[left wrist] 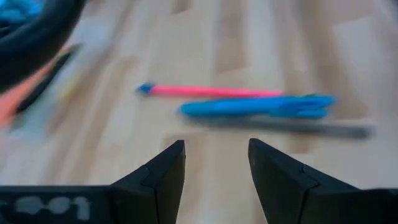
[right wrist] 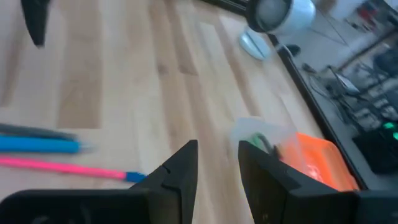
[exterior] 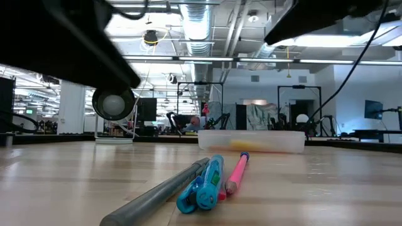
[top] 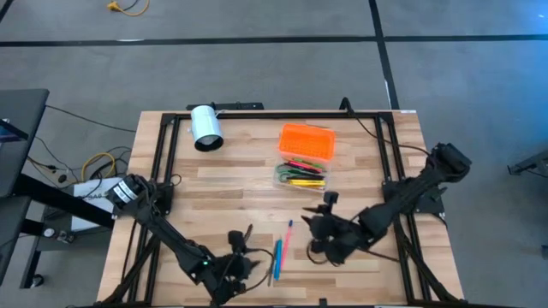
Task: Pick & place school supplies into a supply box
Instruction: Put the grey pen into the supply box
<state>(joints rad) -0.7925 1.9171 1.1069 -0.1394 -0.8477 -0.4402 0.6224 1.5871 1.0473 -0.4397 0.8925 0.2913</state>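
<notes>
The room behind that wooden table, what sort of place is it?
Probably a robotics lab or workshop. The low view shows bare ceiling ducts with strip lights, metal frames farther back and monitors along the side. The high view shows cables across a grey floor beside the table.

Apart from a blurred number on the left gripper's base, no legible text, labels, brand marks, numbers or signs appear on any object or surface in view.

Both arms dark/black, jointed segments. Left end effector [left wrist: 214, 171]: two black wedge fingers, faint grey marking on base. Right end effector [right wrist: 217, 171]: same black wedges.
</notes>
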